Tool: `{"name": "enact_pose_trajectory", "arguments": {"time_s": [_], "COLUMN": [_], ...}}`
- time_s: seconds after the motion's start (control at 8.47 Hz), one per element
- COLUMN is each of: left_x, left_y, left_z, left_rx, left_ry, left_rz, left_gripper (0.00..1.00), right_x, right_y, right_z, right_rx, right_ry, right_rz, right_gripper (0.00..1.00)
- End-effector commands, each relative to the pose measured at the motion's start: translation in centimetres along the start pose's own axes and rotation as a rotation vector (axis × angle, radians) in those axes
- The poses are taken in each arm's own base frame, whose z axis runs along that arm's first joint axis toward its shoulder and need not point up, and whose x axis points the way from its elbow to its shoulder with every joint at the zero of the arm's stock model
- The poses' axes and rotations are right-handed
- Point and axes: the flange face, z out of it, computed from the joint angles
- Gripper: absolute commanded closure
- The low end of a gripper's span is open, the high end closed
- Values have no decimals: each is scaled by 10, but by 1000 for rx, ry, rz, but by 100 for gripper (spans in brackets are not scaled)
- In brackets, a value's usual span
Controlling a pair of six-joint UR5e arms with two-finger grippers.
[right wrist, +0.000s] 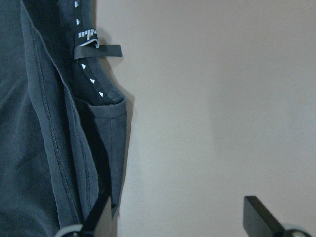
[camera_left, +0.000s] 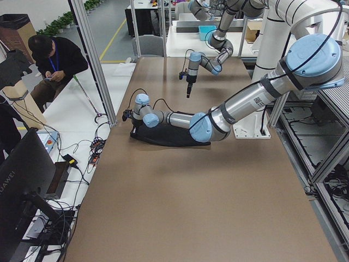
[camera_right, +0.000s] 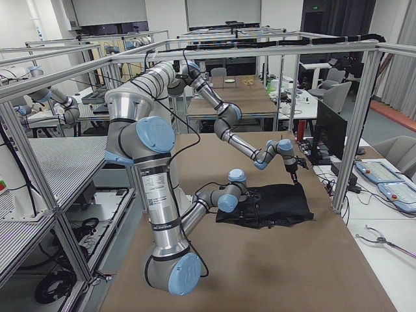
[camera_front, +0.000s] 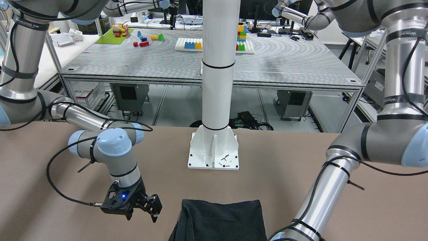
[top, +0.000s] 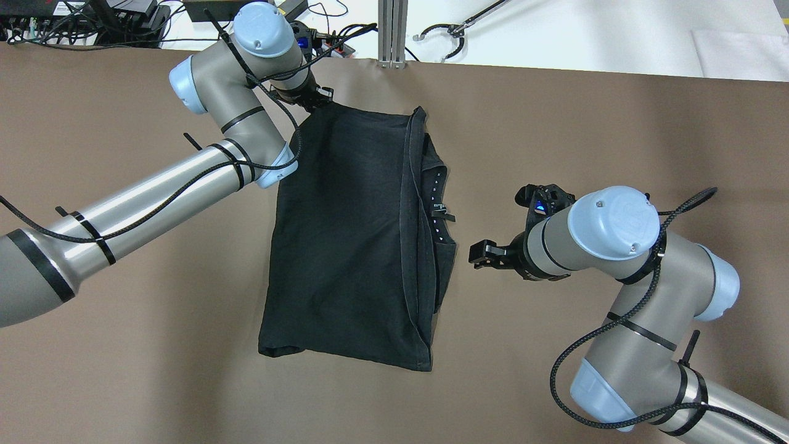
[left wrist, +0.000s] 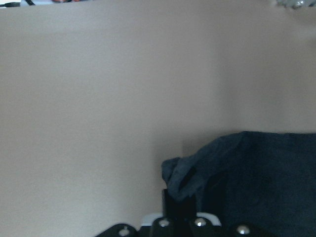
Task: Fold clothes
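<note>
The clothes [top: 351, 234] lie part-folded on the table [top: 585, 123] before the white pillar [camera_front: 217, 83]. The left gripper [top: 315, 98] is clamped on the corner farthest from the pillar, probably to pull a fold. The right gripper [top: 481, 256] hovers alongside, jaws apart.

You are looking at a left arm [top: 154, 185] and a right arm [top: 635, 345] of polished silver tubes, grey joint housings and pale blue caps [top: 613, 223]. A black cable [camera_front: 47, 172] runs along each, cinched with black zip ties [top: 638, 332]. The left gripper [top: 317, 98] and right gripper [top: 481, 254] are black, and a blue light [top: 541, 206] glows behind the right one.
</note>
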Motion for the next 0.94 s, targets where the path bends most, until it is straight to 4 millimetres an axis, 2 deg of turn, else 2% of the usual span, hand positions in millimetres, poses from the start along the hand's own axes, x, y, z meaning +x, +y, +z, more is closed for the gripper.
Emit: {"name": "enact_pose_trajectory", "arguments": {"time_s": [0.0,0.12,0.24,0.35,0.47,0.59,0.83], "left_x": [10,1,-19,-47,-71,-88,-101], "left_y": [-4,-4,-12,-30,-35,-23,-2], "left_z": [-2,-3,-20,-45,-58,-58,-53], "left_rx": [16,33,58,28,9,14,13], "left_ry": [1,12,34,91,122,126,131], "left_rz": [14,33,47,23,9,9,17], "left_gripper": [78,6,6,6,6,6,6], "right_x": [-1,-8,-21,-38,-52,-70,-113], "right_y": [1,0,-2,-9,-21,-41,-92], "right_z": [5,2,-1,7,23,40,77], "right_rx": [-5,-1,3,3,2,19,49], "right_ry": [6,-6,-21,-21,-5,20,87], "right_rz": [-2,-6,-12,-7,-1,10,36], "right_gripper": [6,6,6,6,6,6,6]}}
